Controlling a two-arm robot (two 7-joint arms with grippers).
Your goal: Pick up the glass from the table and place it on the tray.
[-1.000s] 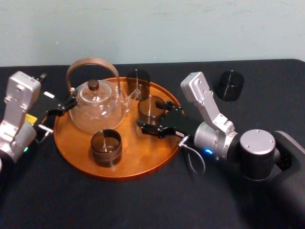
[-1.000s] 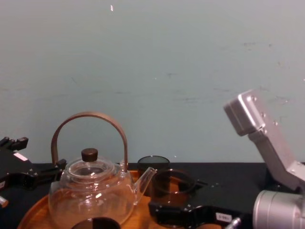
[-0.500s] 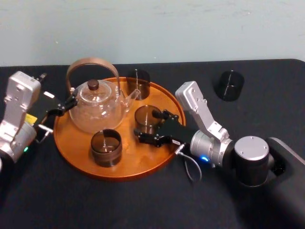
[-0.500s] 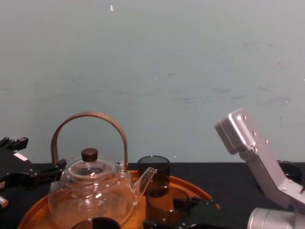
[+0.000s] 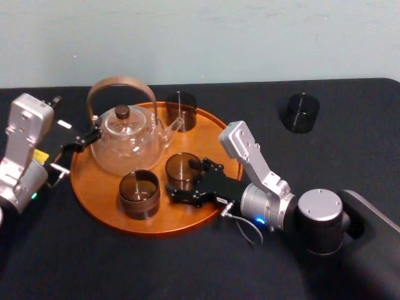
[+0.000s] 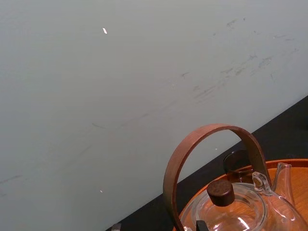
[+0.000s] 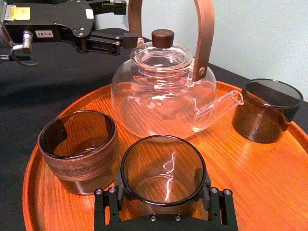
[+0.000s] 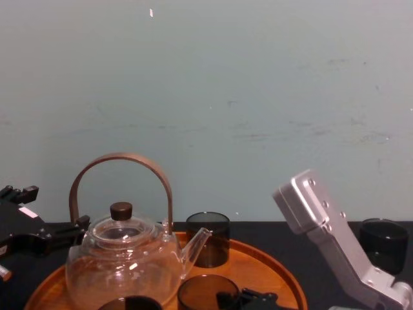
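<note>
Smoky glass (image 7: 162,166), we note, sits clamped in the right gripper (image 7: 162,195) within the tray (image 5: 187,215) near the teapot (image 5: 128,140); left gripper (image 5: 84,140) hangs at the tray's left edge, fingers spread.

Pale blue-green wall (image 8: 206,97), plain and faintly scuffed, with one small bright speck (image 8: 151,11) high up.

Dark glasses: four. Three stand on the tray (image 5: 156,227): back glass (image 5: 180,110), front-left glass (image 5: 139,193), middle glass (image 5: 181,170). The fourth glass (image 5: 300,112) is out on the table (image 5: 187,269). Teapot (image 5: 128,140): one. Tray: one. Table: one. Grippers: two, left gripper (image 5: 84,139) and right gripper (image 5: 182,179).
</note>
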